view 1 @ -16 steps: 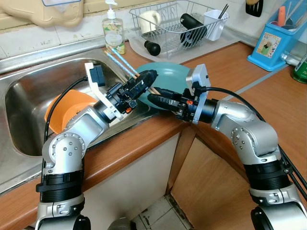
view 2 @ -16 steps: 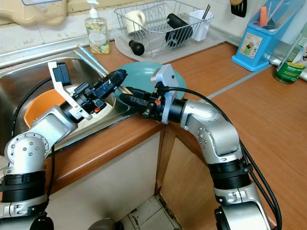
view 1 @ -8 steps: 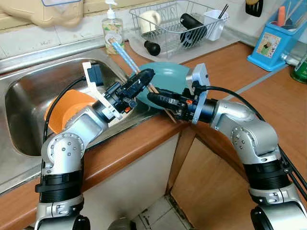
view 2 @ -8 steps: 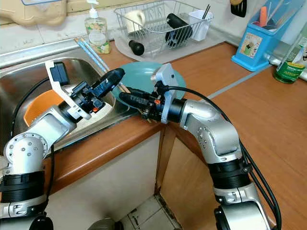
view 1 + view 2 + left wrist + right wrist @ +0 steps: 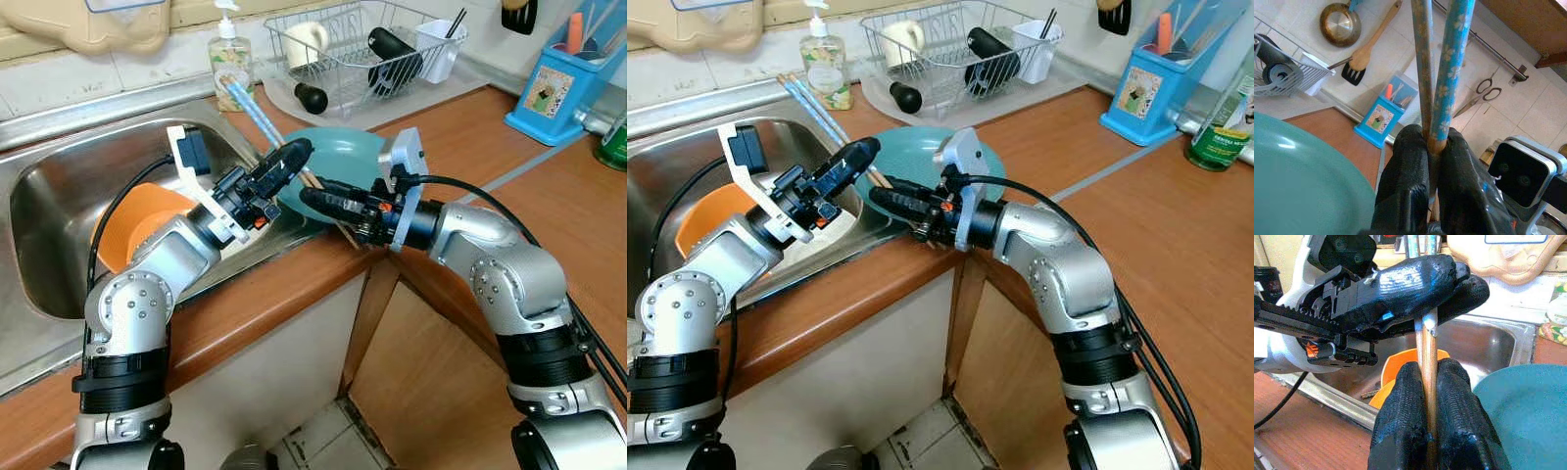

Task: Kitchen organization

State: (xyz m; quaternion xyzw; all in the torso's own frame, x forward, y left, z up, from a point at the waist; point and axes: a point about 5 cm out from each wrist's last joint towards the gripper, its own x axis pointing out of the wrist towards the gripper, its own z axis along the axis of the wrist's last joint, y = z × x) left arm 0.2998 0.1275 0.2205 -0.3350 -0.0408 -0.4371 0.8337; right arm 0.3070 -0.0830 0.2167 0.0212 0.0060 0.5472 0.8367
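Overhead, both grippers, left (image 5: 294,157) and right (image 5: 315,200), clamped on blue chopsticks (image 5: 251,106) above wooden counter (image 5: 470,127), beside steel sink (image 5: 59,196).

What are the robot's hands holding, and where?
Both hold the chopsticks: the left gripper clamps where the blue pattern meets bare wood, and the right gripper clamps the wooden part lower down.

Two head views look down on the sink (image 5: 59,196) and counter; each wrist view looks closely along its own fingers at the shared chopsticks (image 5: 1442,73).

The chopsticks (image 5: 1442,73) run off the picture's edge; black fingers (image 5: 1400,431) hide their lower ends.
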